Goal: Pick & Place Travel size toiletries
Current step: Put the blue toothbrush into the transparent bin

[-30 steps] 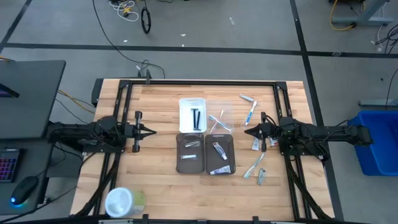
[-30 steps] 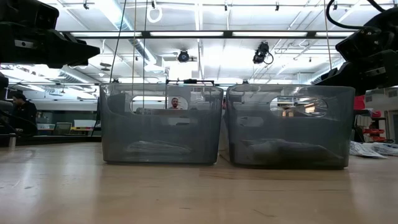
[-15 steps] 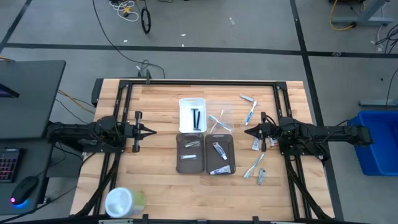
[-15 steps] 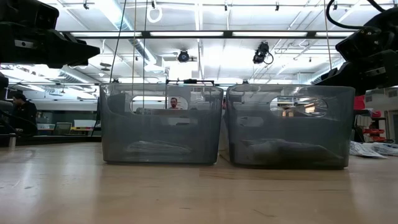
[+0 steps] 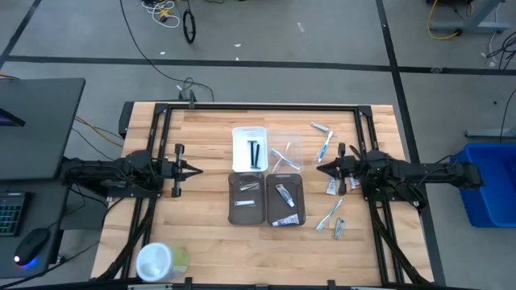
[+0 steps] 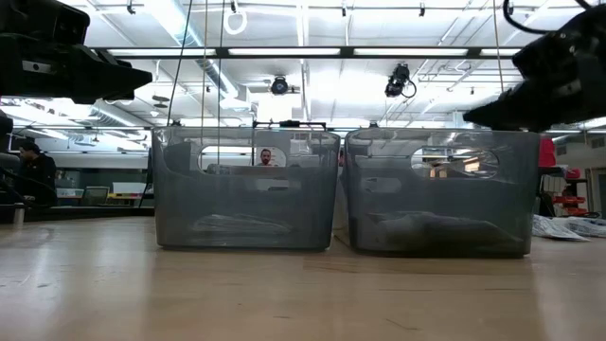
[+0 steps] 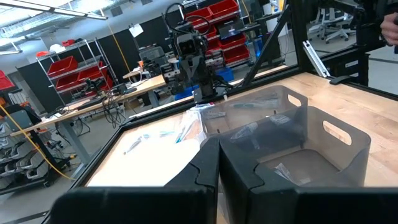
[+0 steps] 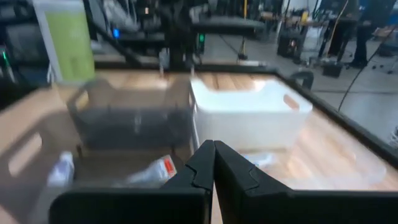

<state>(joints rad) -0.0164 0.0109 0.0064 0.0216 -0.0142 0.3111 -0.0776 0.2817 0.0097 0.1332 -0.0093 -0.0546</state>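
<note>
Wooden tabletop (image 5: 201, 217) fills my overhead frame's centre. At mid-frame I see four trays: the white tray (image 5: 249, 148) holds black sticks (image 5: 255, 152), the clear tray (image 5: 284, 151) toothbrushes, and two grey trays (image 5: 266, 199) below hold small tubes (image 5: 284, 194). More toiletries (image 5: 324, 146) lie loose at right. Left gripper (image 5: 198, 170) and right gripper (image 5: 320, 170) hover pinched together, empty.
</note>
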